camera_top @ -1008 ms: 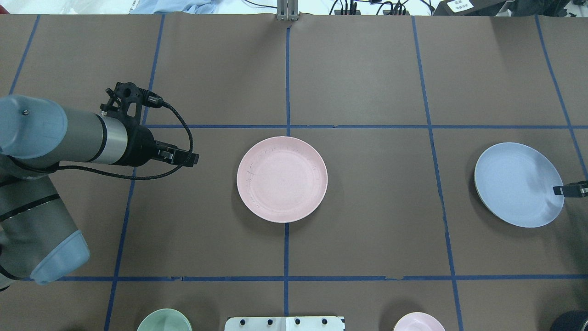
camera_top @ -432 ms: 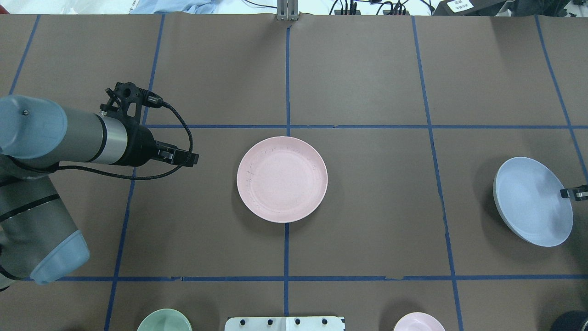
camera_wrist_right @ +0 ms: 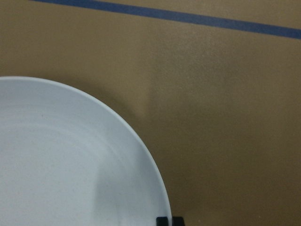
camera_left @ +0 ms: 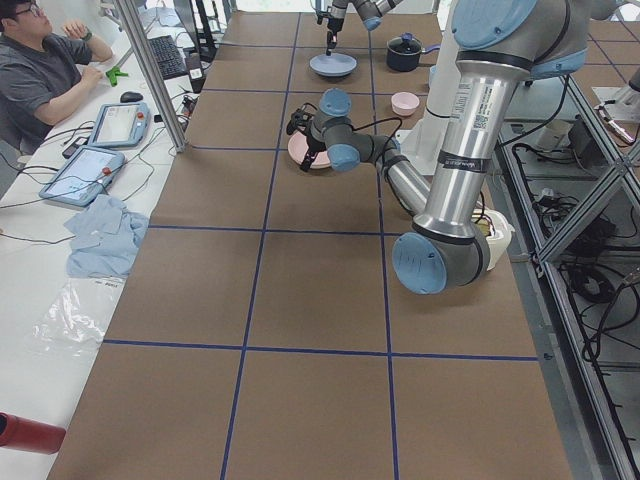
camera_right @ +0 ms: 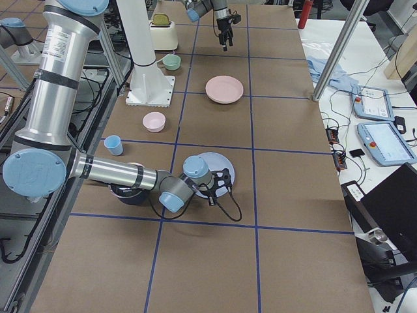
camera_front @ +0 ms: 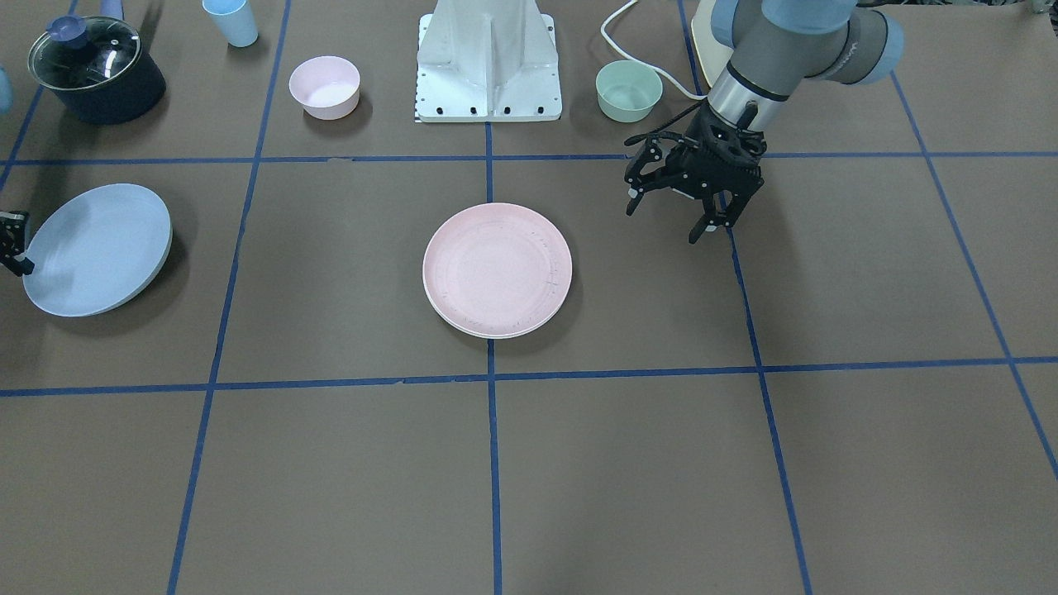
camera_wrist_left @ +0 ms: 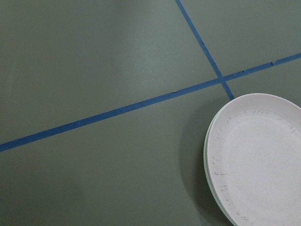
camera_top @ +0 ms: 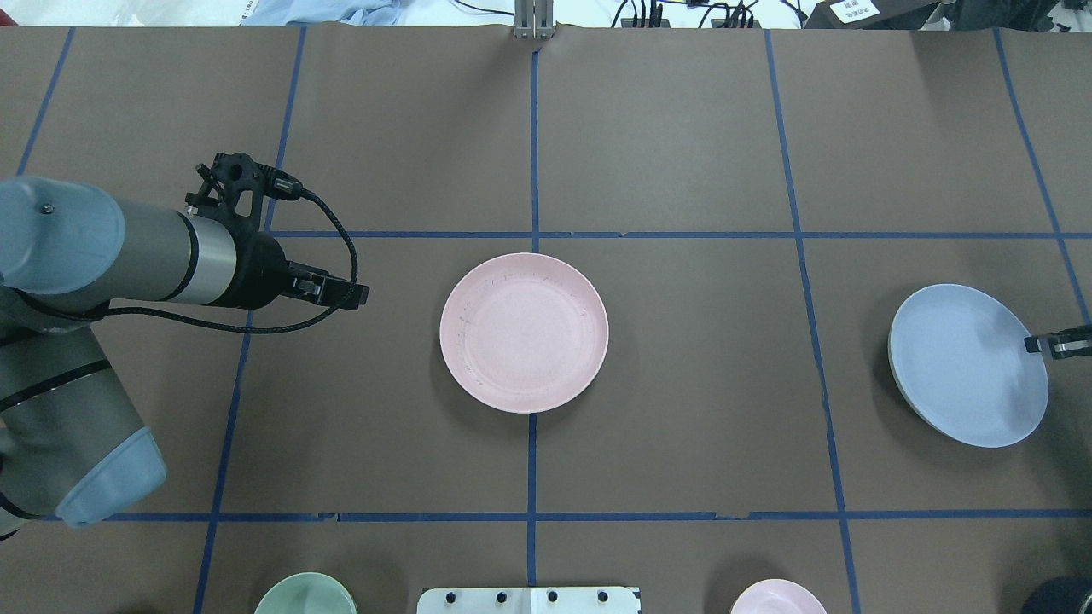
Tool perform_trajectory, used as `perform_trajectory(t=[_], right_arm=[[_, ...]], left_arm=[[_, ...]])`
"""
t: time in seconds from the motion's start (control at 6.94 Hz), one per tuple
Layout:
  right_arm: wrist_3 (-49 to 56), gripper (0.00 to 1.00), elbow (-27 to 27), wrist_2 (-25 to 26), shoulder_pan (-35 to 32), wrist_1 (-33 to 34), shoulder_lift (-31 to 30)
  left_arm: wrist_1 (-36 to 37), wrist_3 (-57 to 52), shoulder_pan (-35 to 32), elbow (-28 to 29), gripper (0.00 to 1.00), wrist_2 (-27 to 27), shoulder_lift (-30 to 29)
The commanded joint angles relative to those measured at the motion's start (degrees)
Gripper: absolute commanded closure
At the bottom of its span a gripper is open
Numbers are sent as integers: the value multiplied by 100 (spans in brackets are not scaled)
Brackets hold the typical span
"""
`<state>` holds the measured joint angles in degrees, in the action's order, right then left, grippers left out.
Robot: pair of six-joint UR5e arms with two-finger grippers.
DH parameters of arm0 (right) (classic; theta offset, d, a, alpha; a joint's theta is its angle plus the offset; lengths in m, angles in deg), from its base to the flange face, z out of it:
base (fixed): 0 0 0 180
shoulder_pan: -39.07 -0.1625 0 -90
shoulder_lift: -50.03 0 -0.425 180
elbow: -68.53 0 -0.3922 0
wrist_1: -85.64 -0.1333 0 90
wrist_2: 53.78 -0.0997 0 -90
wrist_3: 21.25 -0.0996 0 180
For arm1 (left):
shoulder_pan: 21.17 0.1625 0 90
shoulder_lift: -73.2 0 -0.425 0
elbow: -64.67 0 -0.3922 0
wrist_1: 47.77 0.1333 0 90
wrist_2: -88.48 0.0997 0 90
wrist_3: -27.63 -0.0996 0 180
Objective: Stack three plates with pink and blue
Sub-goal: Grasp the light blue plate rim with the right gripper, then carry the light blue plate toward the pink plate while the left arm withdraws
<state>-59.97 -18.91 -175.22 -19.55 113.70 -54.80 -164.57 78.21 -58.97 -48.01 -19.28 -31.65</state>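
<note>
The pale pink plate point(camera_top: 524, 333) lies flat at the table's middle, and a cream plate's rim point(camera_front: 488, 335) shows just under it; both show in the left wrist view point(camera_wrist_left: 258, 160). The light blue plate point(camera_top: 968, 365) is at the table's right end, tilted but still resting on the table. My right gripper point(camera_top: 1036, 344) is shut on its right rim; it also shows at the front-facing view's left edge point(camera_front: 12, 244). My left gripper point(camera_front: 665, 221) is open and empty, hanging above the table to the left of the pink plate point(camera_front: 497, 269).
Along the robot's side stand a mint-green bowl point(camera_front: 629, 91), a small pink bowl point(camera_front: 324, 86), the robot base point(camera_front: 489, 62), a dark pot with a glass lid point(camera_front: 95, 70) and a blue cup point(camera_front: 231, 21).
The blue plate in my right gripper swung out to the right and toward the robot, then came back a little to the left. The left arm has not moved.
</note>
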Motion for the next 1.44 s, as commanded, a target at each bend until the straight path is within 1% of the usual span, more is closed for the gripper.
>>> perform_trajectory(t=[0.0, 0.14, 0.29, 0.43, 0.72, 0.86, 1.01, 1.15, 1.3], right_arm=[[-4, 100, -238, -229, -27, -12, 33], [-13, 100, -395, -378, -140, -3, 33], [-283, 100, -553, -563, -211, -3, 59], [-790, 100, -798, -773, -211, -3, 225], [-2307, 100, -1160, -819, -211, 6, 882], [-3064, 100, -1300, -741, -55, 32, 1251], [-3498, 100, -1319, -479, 217, 58, 1524], [-3789, 100, -1372, -94, 576, 120, 1710], [-4314, 100, -1468, 389, 928, 416, 1964]], left_arm=[[0, 13, 0, 0, 1, 9, 0], [0, 13, 0, 0, 1, 9, 9], [0, 13, 0, 0, 1, 9, 9], [0, 13, 0, 0, 1, 9, 18], [0, -4, -9, 0, 1, 9, 44], [0, -30, -61, 0, 1, -9, 53], [96, -196, -296, -9, 1, -191, 53], [540, -1024, -804, -61, 1, -559, 62], [980, -1807, -1348, -114, 1, -789, 70]])
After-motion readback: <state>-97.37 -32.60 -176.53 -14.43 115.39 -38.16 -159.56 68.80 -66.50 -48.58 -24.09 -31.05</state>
